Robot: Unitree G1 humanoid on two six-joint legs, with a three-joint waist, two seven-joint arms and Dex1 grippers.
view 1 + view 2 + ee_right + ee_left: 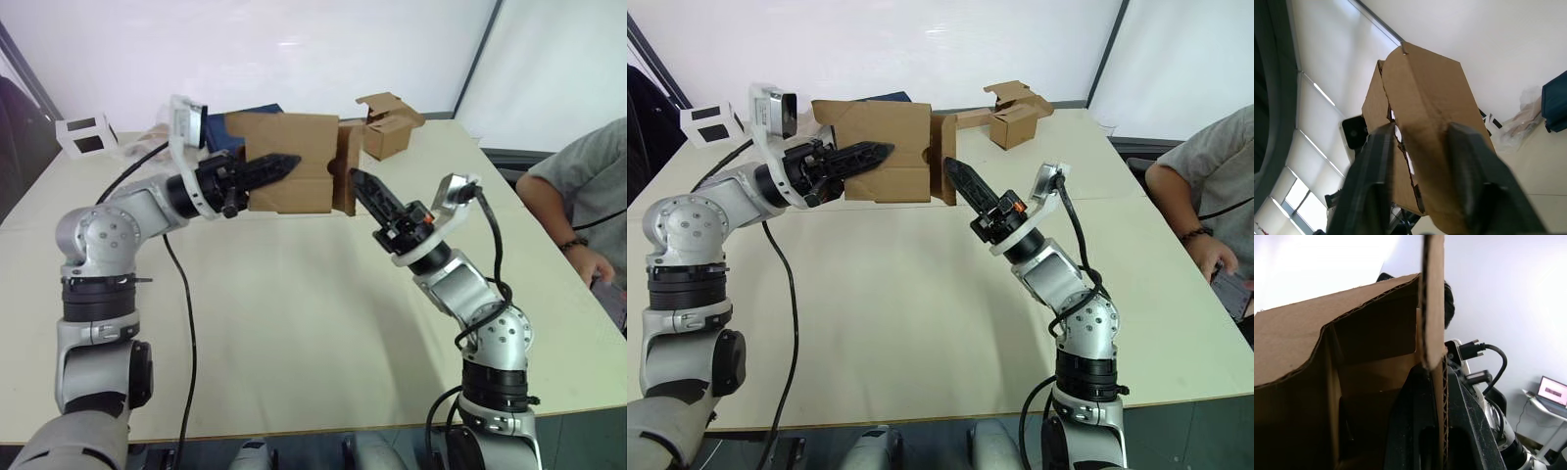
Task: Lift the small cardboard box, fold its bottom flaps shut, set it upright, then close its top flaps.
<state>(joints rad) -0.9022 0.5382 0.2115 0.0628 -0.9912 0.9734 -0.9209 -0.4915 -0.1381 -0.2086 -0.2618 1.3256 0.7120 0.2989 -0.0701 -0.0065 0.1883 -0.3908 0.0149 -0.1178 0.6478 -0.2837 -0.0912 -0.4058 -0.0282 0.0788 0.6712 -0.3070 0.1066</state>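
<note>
The small cardboard box [294, 147] hangs in the air over the far middle of the table, lying on its side. My left gripper [286, 163] is shut on one of its side walls; in the left wrist view the corrugated wall [1432, 308] runs down between the black fingers [1413, 431]. The bottom flaps [345, 166] at the box's right end stand partly folded. My right gripper [359, 180] is open, its tips at those flaps; in the right wrist view the box [1425, 93] lies just beyond the spread fingers [1376, 186]. Contact cannot be told.
A second brown box [389, 127] with a cardboard strip sits at the back right of the table [294, 323]. A small white item [86, 135] lies at the back left, something blue [260, 111] behind the held box. A person [578, 196] sits at the right edge.
</note>
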